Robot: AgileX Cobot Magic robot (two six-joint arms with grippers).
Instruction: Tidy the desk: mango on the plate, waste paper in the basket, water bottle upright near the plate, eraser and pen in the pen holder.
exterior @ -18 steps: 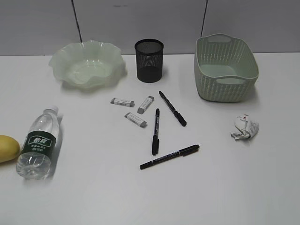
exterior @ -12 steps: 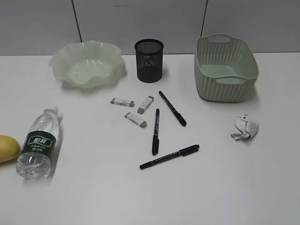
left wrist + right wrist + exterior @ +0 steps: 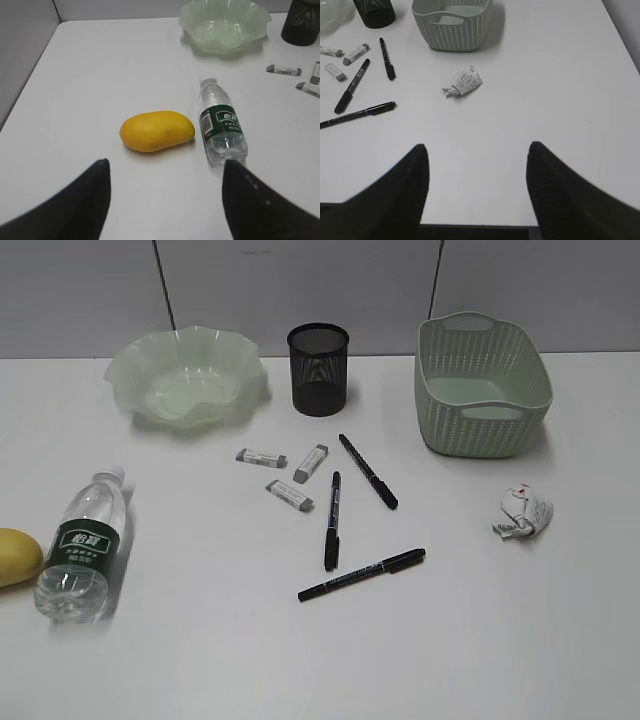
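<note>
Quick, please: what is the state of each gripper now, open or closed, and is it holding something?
Left gripper: open, holding nothing, above the desk near the mango.
Right gripper: open, holding nothing.

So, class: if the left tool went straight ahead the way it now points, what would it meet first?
Probably the mango. It lies on the desk ahead of the open left tool, nearly centred between its fingers; the water bottle lies just right of that line. Depth is uncertain.

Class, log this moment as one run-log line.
left gripper: open, in front of mango | right gripper: open, in front of waste paper | water bottle: lying | plate: empty
</note>
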